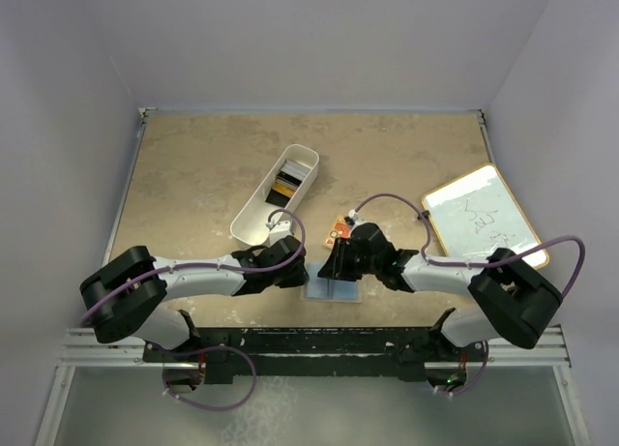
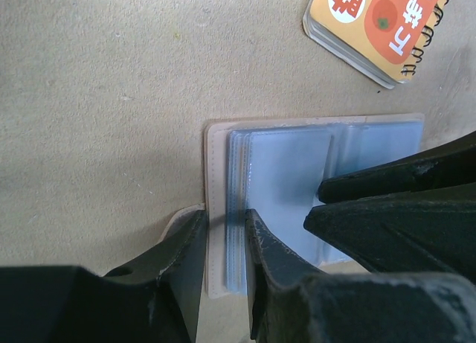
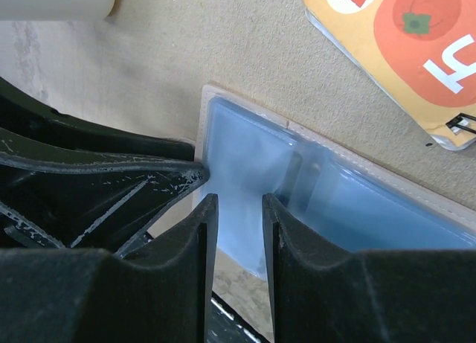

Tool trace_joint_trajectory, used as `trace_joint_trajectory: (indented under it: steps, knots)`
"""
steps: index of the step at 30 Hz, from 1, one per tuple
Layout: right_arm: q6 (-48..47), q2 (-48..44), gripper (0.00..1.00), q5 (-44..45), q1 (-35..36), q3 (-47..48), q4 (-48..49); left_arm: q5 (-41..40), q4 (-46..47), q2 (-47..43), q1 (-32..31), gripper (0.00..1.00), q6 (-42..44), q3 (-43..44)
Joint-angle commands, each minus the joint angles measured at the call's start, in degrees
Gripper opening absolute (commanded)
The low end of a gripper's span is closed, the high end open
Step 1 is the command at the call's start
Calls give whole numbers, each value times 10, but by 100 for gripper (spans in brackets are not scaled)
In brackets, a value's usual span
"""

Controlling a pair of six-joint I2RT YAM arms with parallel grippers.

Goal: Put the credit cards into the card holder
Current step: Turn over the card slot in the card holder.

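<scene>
One card holder (image 2: 282, 179) is lying open on the one table (image 1: 193, 175). Two grippers are meeting over it, the left gripper (image 2: 223, 220) straddling its left edge and the right gripper (image 3: 238, 205) hanging above its clear sleeves (image 3: 349, 202). The sleeves are lying several deep, packed too tightly to count. One orange-red spiral-bound booklet (image 2: 375, 27) is lying just beyond the card holder. One long white bin (image 1: 276, 196) is sitting farther beyond the card holder, to its left. The credit cards (image 1: 283, 186) are resting inside the bin as one small pile, too small to count, with black and orange-gold ones showing. One white board (image 1: 484, 217) is lying well to the card holder's right.
</scene>
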Motion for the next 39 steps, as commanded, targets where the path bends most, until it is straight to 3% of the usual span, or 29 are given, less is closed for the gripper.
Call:
trace_joint_trajectory:
  steps: [1,9,18,31,35,39]
  knots:
    - [-2,-21,34,12,4,4,-24,5,20,-3,1,23,3,-3]
    - [-5,-79,39,60,4,-1,-87,3,21,-6,1,22,0,-6]
    - [-2,-26,39,38,5,0,-48,8,23,1,0,22,2,-2]
    - [15,7,26,-2,10,-15,41,22,42,14,1,22,15,4]
    - [7,0,21,12,10,-12,16,20,40,7,1,22,13,2]
    - [-24,-27,21,42,10,5,-51,6,23,-14,1,25,12,5]
